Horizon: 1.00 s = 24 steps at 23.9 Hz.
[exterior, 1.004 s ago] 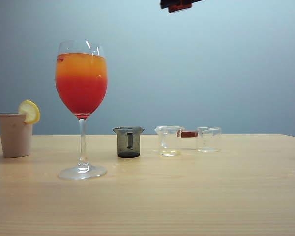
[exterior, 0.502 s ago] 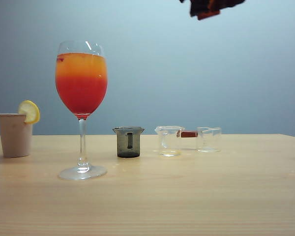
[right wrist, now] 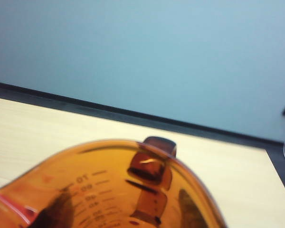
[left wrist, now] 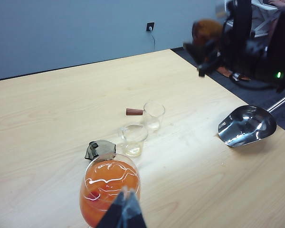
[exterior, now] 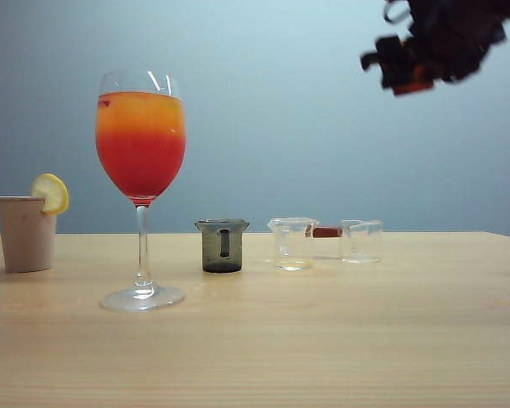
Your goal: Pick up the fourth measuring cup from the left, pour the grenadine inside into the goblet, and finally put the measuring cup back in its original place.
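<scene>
Right claw [exterior: 397,75] hangs high over the right side of the counter [exterior: 323,340], blurred, clenched on the fourth measuring cup [right wrist: 109,185]; right wrist view shows the amber cup up close, looking drained apart from a reddish film. Left claw [left wrist: 125,212] sits just beside the goblet [exterior: 141,170], jaws closed, only dark tips show. Goblet stands on the left part of the counter, well filled, grenadine [exterior: 140,166] layered red under orange juice [exterior: 140,112]. Pour looks done; put-back remains.

Risks: cup's spot is presumably at the right end of the row, past the smoky grey cup [exterior: 222,246] and two clear cups [exterior: 292,243] [exterior: 361,240], with a small brown piece [exterior: 326,231] between them. Coming down off-line could knock the nearest clear cup. Releasing too high or tilted tips the light cup. Residue may drip on the counter. Metal scoop [left wrist: 247,125] lies near the right edge, clipped if the arm swings wide.
</scene>
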Tool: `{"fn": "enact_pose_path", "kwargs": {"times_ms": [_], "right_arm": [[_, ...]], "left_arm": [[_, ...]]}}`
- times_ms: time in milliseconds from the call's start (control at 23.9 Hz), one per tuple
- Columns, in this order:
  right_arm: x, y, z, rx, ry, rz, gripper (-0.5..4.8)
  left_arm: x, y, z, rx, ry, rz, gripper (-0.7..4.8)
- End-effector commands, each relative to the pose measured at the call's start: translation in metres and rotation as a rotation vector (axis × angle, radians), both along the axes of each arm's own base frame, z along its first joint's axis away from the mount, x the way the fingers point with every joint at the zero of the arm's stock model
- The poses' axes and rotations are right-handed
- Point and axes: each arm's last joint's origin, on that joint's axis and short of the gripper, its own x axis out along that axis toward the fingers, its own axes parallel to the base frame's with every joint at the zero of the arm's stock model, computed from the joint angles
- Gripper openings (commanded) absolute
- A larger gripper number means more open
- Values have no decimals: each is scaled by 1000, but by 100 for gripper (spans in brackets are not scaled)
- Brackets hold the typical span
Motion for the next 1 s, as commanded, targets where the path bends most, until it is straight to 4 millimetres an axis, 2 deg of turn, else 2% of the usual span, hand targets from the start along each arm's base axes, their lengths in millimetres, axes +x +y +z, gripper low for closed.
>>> {"fn": "enact_pose_path", "kwargs": {"times_ms": [42,209,418,1004], "right_arm": [[-4,-9,-9,64,-73,-23,25],[-6,-24,-40,110,-62,-51,25],[4,-35,-67,114,3,-59,25],[30,-34,-133,158,59,-49,25]], "left_arm": [[-1,0,3,-7,-21,-2,-5],[-1,0,3,-6,-22,-2,-5],[-1,0,3,-4,-22,-2,-5],[1,0,3,-1,-18,1,-5]]}}
